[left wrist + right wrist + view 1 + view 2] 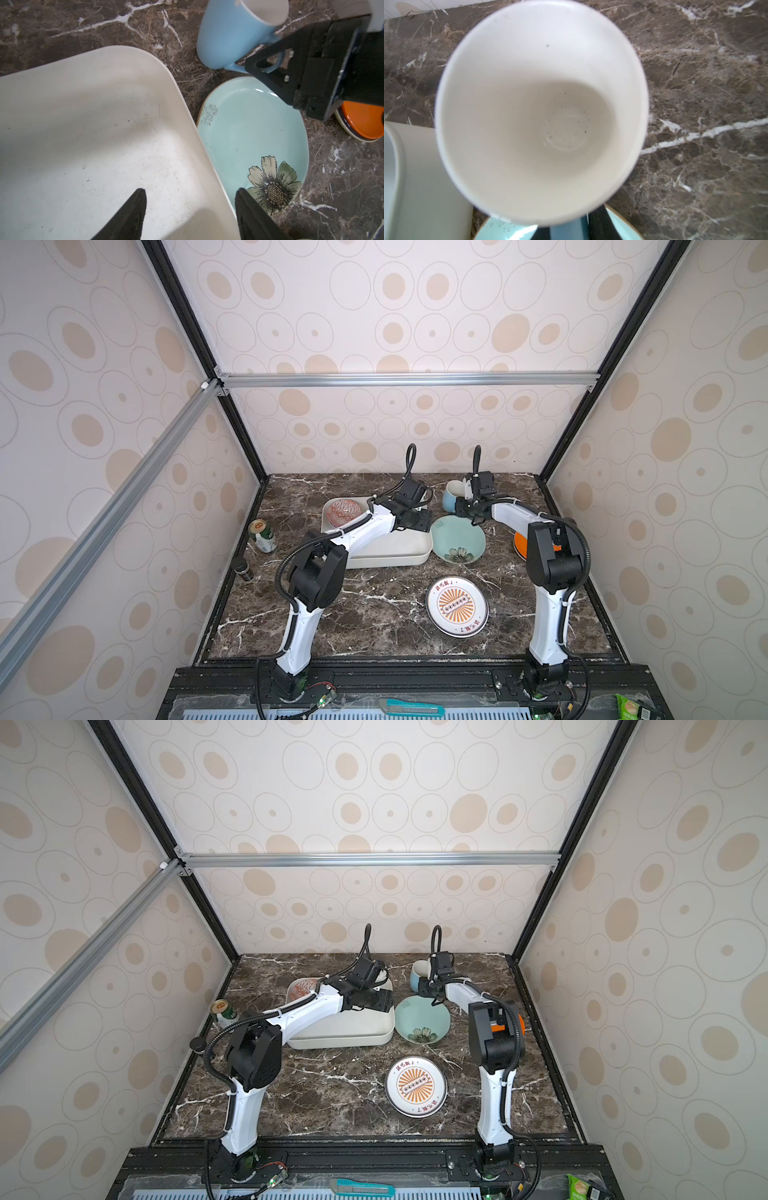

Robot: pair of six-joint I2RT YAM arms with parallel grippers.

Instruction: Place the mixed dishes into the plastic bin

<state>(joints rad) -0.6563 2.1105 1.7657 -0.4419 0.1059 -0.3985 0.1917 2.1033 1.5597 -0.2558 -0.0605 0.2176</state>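
Light-blue mug [542,104], centre frame: my right pincer [568,230] pinches its handle; plastic bin [425,170] lies lower left, just beside.

Marble table [374,614]: plastic bin [395,561], sunburst plate [456,605], can [262,536]

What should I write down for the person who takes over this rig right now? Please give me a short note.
Left gripper: open, empty, over the right edge of the plastic bin.
Right gripper: fingers shut on the handle of the light-blue mug, which is tilted, behind the teal floral plate.
Done: the red-white patterned bowl lies in the bin's far left corner.
To do: the mug; the teal floral plate beside the bin; the orange-sunburst plate at the front; the orange plate, on top of another plate, behind the right arm.
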